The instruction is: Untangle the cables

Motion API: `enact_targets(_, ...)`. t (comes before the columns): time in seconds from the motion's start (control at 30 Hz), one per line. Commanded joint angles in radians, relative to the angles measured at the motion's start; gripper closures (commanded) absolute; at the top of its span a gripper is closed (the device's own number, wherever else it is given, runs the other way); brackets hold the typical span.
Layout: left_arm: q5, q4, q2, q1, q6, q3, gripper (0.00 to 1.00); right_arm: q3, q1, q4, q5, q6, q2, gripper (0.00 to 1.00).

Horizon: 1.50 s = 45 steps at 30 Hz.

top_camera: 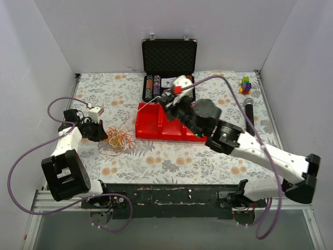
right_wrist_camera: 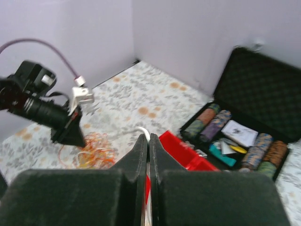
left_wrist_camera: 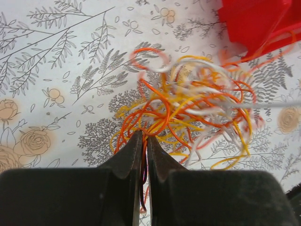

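The cables lie as a small tangle of thin orange, yellow, reddish and white loops on the floral cloth, left of centre; the left wrist view shows them close up. My left gripper sits at the tangle's left edge, shut on an orange cable that runs down between its fingertips. My right gripper hovers above the red tray, shut on a white cable that curls out past its tips. That white cable stretches from it toward the tangle.
A red tray with compartments sits right of the tangle. Behind it stands an open black case holding poker chips and cards. A black microphone and a small colourful toy lie at the right.
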Motion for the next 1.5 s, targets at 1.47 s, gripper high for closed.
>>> enact_targets(1.47,0.326,-0.674,0.113,-0.011,0.533,0.325,0.95,-0.441,-0.052,-0.133,0.12,0.296,-0.333,0.99)
